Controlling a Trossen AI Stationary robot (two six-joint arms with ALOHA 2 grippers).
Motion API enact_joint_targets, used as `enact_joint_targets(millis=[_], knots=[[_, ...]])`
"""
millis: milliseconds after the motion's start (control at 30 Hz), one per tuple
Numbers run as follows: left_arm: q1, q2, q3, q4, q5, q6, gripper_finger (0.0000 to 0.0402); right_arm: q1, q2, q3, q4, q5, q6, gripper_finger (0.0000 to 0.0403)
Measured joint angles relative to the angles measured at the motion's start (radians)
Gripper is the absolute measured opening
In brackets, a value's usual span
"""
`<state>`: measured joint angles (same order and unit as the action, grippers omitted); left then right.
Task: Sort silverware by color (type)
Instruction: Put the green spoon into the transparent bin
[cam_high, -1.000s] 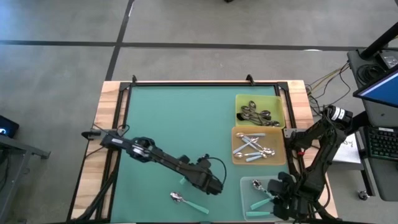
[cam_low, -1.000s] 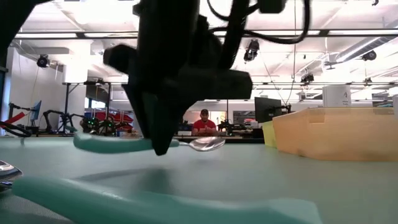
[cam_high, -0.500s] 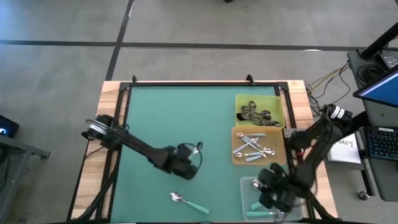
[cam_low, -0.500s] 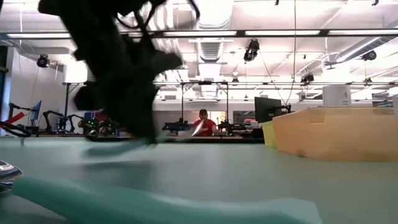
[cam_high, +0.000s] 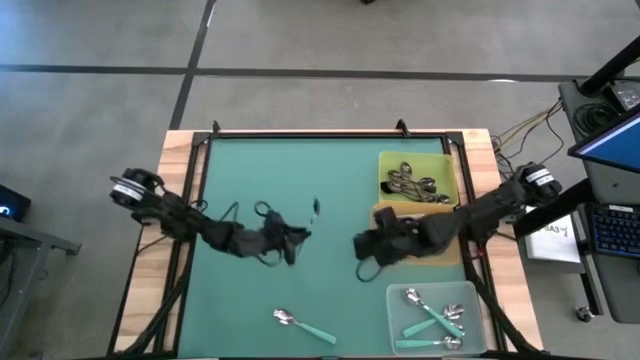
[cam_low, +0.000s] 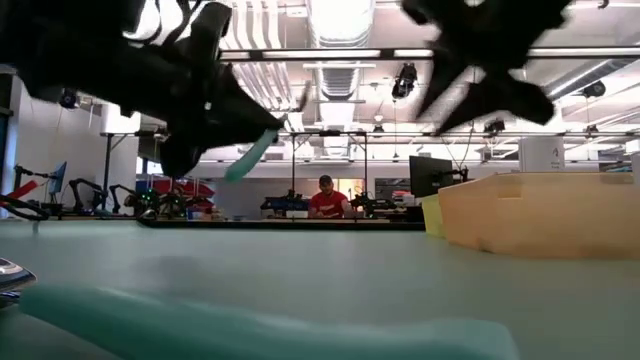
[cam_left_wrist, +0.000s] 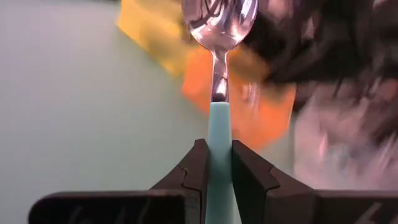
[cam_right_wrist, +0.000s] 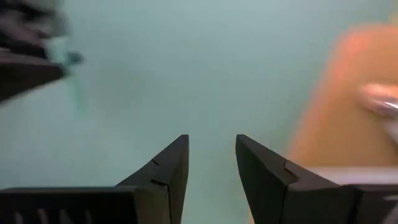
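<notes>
Silverware sorting is mid-transfer: a teal-handled spoon (cam_left_wrist: 219, 93) rides above the green counter (cam_high: 260, 180), its handle pinched between the fingers of the left tool (cam_high: 292, 238), with the shiny bowl pointing toward the trays. In the overhead view the spoon hangs well to the left of the orange tray (cam_high: 380, 212), roughly level with it. That tray already carries several light-handled spoons, but the clear tray, with its teal-handled ones, reads as the likely drop-off. The next move, by this reckoning, is a hand-off to the right tool and a carry until the spoon sits over that tray, then a release low enough that it does not bounce out.

The right tool (cam_high: 368, 246) hovers just left of the orange tray, fingers parted and grasping nothing, squarely between the carried spoon and that tray. It takes a hand-off before the delivery can finish; a collision of the two arms is the main risk.

The yellow tray (cam_high: 448, 180), just behind the orange one, holds dark-handled spoons (cam_high: 415, 182). The clear tray (cam_high: 395, 325), just in front of the orange one, holds teal-handled spoons (cam_high: 435, 318). One teal-handled spoon (cam_high: 305, 324) lies loose on the counter, to the left of the clear tray and not yet sorted. A person in a red top (cam_low: 323, 200) sits far off in the room beyond the counter.
</notes>
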<state>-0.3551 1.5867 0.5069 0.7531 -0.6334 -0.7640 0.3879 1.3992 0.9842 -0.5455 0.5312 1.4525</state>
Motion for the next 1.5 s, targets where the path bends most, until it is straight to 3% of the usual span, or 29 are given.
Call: enact_joint_targets(millis=[100,200,300,467,700,867,1233,1500], knots=[[0.022,0.005,-0.095,0.217,0.021,-0.046,0.0030,-0.061,0.016,-0.001,0.222,-0.012,-0.124,0.0123],[0.038,0.005,-0.122,0.257,0.049,-0.046,0.0030,-0.103,0.031,-0.001,0.471,-0.052,-0.276,0.0123],[0.046,0.003,-0.103,0.255,0.079,-0.032,0.0030,-0.141,0.046,0.000,0.610,-0.061,-0.356,0.0124],[0.064,0.002,-0.055,0.174,0.175,0.021,0.0030,-0.192,0.094,0.027,0.625,-0.058,-0.371,0.0149],[0.083,-0.004,-0.073,0.149,0.155,0.002,0.0030,-0.208,0.157,0.098,0.599,-0.093,-0.391,0.0199],[0.108,-0.013,-0.062,0.143,0.155,0.025,0.0030,-0.218,0.197,0.153,0.570,-0.094,-0.391,0.0211],[0.141,-0.017,-0.016,0.124,0.205,0.098,0.0030,-0.228,0.304,0.247,0.538,-0.091,-0.387,0.0198],[0.145,-0.022,-0.026,0.121,0.190,0.098,0.0034,-0.239,0.305,0.255,0.526,-0.092,-0.376,0.0139]])
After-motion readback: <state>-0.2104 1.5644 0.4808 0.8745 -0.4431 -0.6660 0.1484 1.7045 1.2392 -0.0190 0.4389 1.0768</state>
